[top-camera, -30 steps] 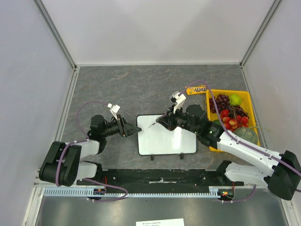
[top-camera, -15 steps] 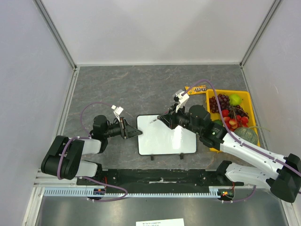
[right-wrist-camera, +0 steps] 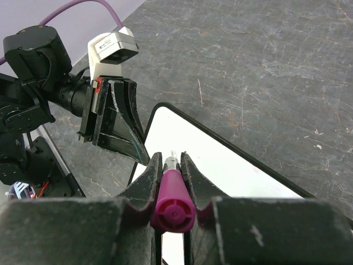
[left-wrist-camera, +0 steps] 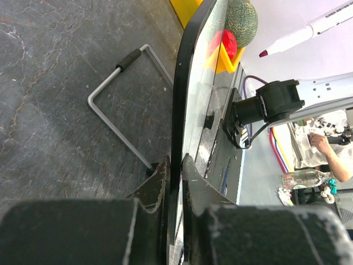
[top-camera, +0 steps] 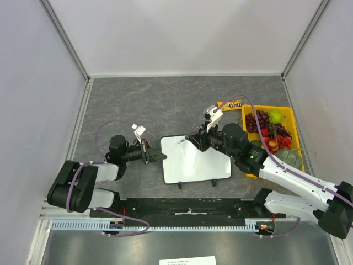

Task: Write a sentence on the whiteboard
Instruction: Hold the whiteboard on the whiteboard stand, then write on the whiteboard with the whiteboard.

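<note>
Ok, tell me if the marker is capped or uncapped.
Uncapped: the marker shows a bare dark-red tip in the left wrist view.

Top cam overhead, far; 2 wrist cams close, facing each other across whiteboard [top-camera: 187,163].

We see a white whiteboard [top-camera: 193,163] with black frame, a magenta-ended marker [right-wrist-camera: 172,206], a grey tabletop [top-camera: 165,105] veined like marble, a yellow tray [top-camera: 265,107] of red strawberries [top-camera: 270,138], dark purple grapes [top-camera: 259,118], a green fruit [top-camera: 275,116]
</note>
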